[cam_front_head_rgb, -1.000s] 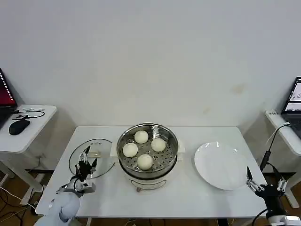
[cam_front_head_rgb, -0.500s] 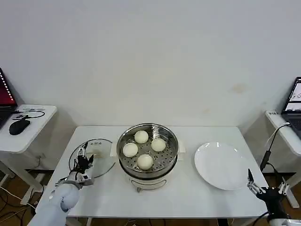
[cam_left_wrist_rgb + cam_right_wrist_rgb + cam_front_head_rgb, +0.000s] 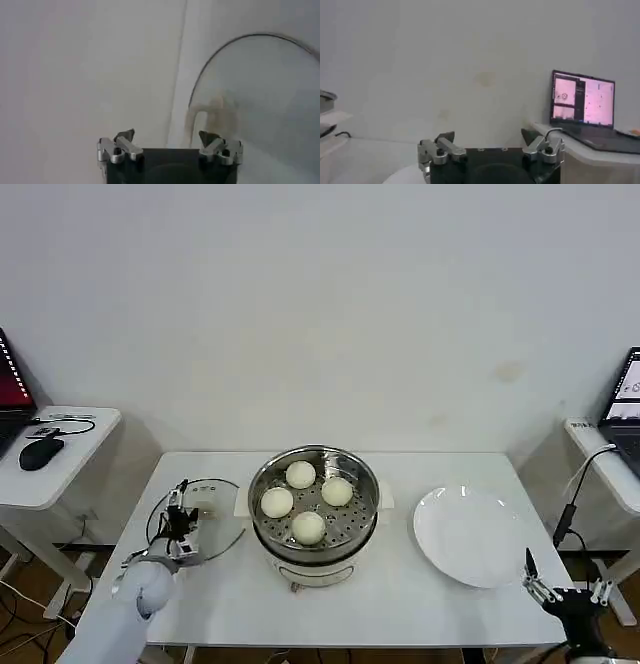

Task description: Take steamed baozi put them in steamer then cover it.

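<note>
i see the white table (image 3: pixel 420 604) carrying the steamer (image 3: pixel 314 506) at its centre with four steamed baozi (image 3: pixel 308 527) on the perforated tray, a white plate (image 3: pixel 470 536) to its right and the cover (image 3: pixel 197 517) lying flat to its left, its pale handle running roughly left-right. compared with a second ago, my left gripper (image 3: pixel 180 506) has moved forward over the cover's near-left part, fingers spread, while my right gripper (image 3: pixel 562 590) has shifted slightly just off the table's near right corner, fingers also apart. no writing is readable.
</note>
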You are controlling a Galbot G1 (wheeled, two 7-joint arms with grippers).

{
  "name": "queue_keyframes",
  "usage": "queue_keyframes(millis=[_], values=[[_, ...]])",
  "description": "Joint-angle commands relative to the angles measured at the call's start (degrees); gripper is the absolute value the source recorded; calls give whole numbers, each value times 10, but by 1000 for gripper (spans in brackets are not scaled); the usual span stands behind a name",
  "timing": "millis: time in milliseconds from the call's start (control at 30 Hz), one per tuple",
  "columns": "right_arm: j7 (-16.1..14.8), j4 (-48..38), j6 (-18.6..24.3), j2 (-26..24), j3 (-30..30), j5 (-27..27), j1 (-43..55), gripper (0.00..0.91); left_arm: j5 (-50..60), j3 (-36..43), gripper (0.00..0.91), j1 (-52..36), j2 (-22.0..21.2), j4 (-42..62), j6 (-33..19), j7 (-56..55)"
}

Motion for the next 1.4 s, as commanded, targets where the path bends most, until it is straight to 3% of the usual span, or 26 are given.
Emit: queue_keyframes(millis=[33, 200, 233, 267, 300, 367, 900, 1400], values=[[-1, -3, 6, 5, 0, -4, -2, 907, 17, 4, 907, -34, -11, 45, 1, -4], [-1, -6, 8, 11, -7, -8, -1, 907, 31, 3, 887, -43, -20, 58, 0, -5], [-1, -7, 8, 11, -9, -9, 0, 907, 33, 4, 695, -44, -21, 60, -1, -6], [-1, -7, 8, 11, -10, -8, 1, 907, 37, 4, 584, -45, -22, 63, -1, -7], [-1, -7, 8, 11, -10, -8, 1, 907, 39, 4, 181, -45, -23, 64, -2, -7], [-1, -7, 9, 11, -10, -11, 1, 907, 58, 3, 0, -46, -25, 71, -7, -12], [3, 14, 6, 19, -32, 1, 0, 907, 98, -37, 0, 17, -36, 21, -25, -39], [1, 16, -16, -14, -38, 12, 9, 907, 151, -171, 0, 185, -34, -221, -7, -81]])
